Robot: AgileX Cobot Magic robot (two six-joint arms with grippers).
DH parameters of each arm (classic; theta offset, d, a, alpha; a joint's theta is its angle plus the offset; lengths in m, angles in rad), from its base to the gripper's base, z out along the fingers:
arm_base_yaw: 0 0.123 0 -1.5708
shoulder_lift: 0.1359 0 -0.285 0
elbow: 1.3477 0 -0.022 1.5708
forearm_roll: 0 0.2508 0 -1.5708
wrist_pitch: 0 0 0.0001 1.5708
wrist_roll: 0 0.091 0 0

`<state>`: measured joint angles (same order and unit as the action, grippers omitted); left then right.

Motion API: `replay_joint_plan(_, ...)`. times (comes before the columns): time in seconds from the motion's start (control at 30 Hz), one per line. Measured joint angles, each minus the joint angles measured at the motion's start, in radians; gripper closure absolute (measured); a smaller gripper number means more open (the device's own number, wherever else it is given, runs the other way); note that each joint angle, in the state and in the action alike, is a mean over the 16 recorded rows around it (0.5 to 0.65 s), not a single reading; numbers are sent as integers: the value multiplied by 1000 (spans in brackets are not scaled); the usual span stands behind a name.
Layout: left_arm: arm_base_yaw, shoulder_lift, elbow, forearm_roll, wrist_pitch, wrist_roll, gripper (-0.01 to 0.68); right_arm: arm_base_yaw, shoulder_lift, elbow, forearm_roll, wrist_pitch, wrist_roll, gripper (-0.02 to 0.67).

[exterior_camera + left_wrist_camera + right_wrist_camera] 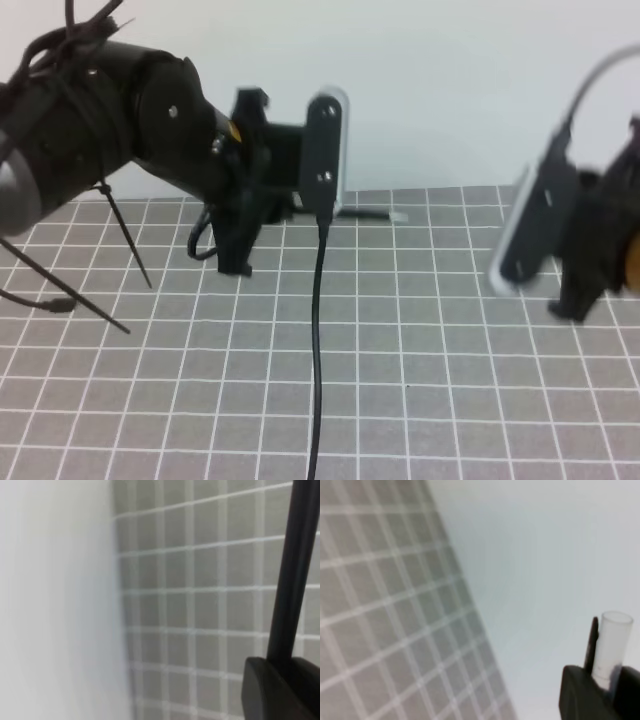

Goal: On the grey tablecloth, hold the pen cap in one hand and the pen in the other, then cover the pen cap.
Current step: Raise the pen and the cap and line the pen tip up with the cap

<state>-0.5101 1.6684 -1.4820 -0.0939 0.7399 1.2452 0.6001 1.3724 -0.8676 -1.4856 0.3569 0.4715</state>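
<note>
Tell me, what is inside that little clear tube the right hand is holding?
The pen cap looks empty: its open end and see-through wall show only pale background. The lower part is pinched in the right hand, so that stretch is hidden. The pen sits in the left hand.

- We are seeing a bulky matte-black left arm (110, 110) showing round silver screw heads and a small orange mark.
- Thin black cables (318, 340) and cable ties are trailing from it.
- We are noticing white-edged black camera housings (325, 150) on both wrists.
</note>
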Motion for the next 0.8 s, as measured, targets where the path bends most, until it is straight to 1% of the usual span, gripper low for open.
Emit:
replay_joint_plan(0.13,6,7,0,-64,11,18,630,14,-67,132,-172,-35,182,645)
replay_joint_plan(0.2,6,11,0,-92,16,15,630,17,-88,174,-227,-50,231,645)
replay_joint_plan(0.27,5,15,0,-116,20,9,630,18,-100,201,-262,-55,251,645)
replay_joint_plan(0.43,-6,32,0,-137,16,-38,630,18,-99,226,-305,-7,220,645)
replay_joint_plan(0.8,-43,80,0,-58,-23,-177,630,20,-62,176,-324,29,67,646)
